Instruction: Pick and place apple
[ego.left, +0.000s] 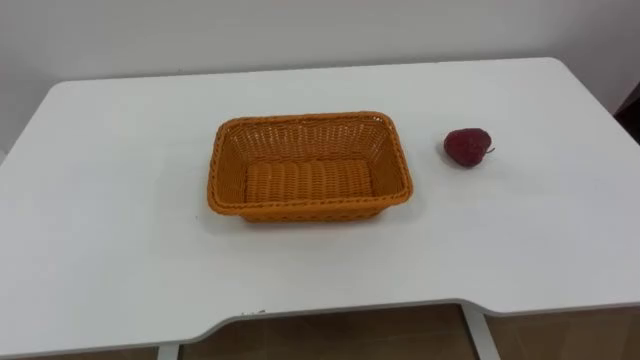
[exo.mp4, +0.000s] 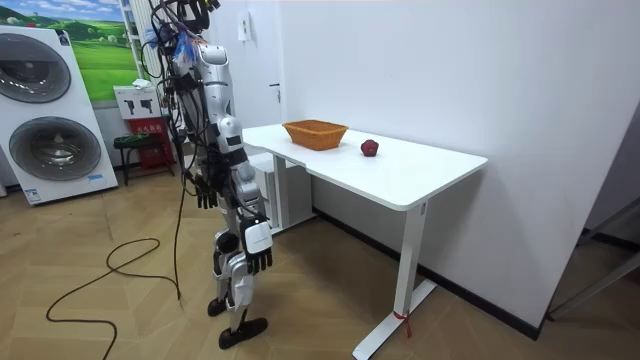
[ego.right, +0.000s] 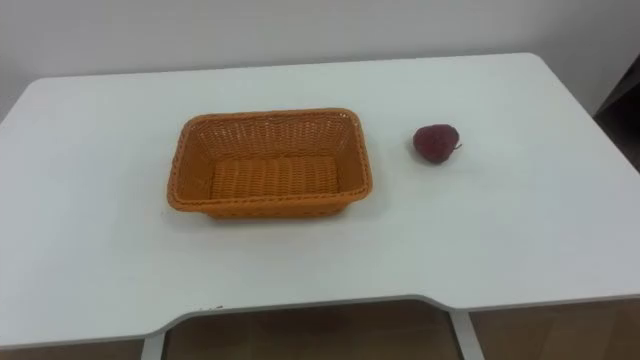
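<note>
We see the apple, dark red, lying on the white tabletop. It sits to the right of the orange woven basket, apart from it and not touching its rim, with its short stem pointing away from the basket. The basket stands near the middle of the tabletop with its long side towards us, and we see nothing lying inside it. The apple is nearer the tabletop's right end than its left, about level with the basket's far rim.

In the room view we find the robot standing upright on the wooden floor, at the tabletop's long edge, towards the room view's left. Both arms hang down at its sides. The left robot hand hangs beside the hip with its fingers loose and pointing down, grasping nothing. The right robot hand hangs lower, by the thigh, and its fingers are likewise relaxed and empty. Both are well apart from the apple and the basket. Behind the robot, at the room view's left, stand two white washing machines.
</note>
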